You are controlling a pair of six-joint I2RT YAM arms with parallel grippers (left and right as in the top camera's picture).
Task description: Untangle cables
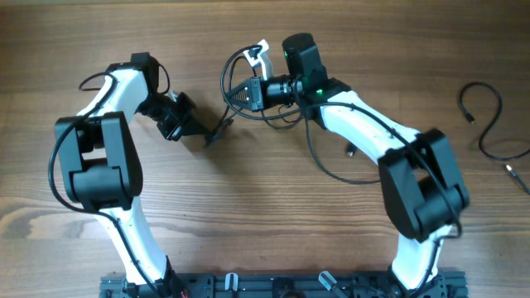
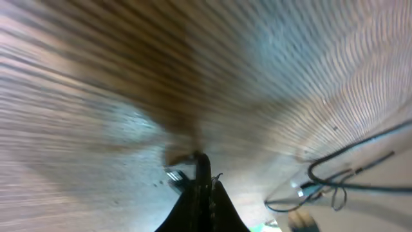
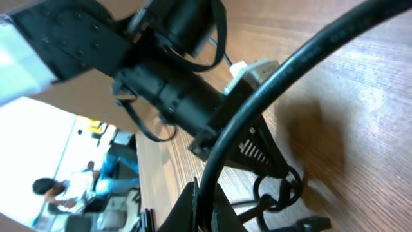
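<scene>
The cables lie as a black tangle (image 1: pixel 277 108) at the table's far middle, with a loop (image 1: pixel 225 76) rising beside my right gripper's white bracket (image 1: pixel 262 55). My left gripper (image 1: pixel 214 132) is shut on a thin cable end (image 2: pixel 202 164), and a small metal plug (image 2: pixel 175 178) shows beside its tips (image 2: pixel 203 187). My right gripper (image 1: pixel 233 97) is shut on a black cable (image 3: pixel 270 84) that arcs up and away from its jaws (image 3: pixel 207 206). Small loops (image 3: pixel 277 187) lie on the wood just past it. In the left wrist view the tangle (image 2: pixel 325 183) lies to the right.
A separate black cable (image 1: pixel 489 124) curls near the table's right edge, with a plug (image 1: pixel 513 170) beside it. A further cable (image 1: pixel 331 170) runs along the wood under my right arm. The left arm (image 3: pixel 174 96) fills the upper right wrist view.
</scene>
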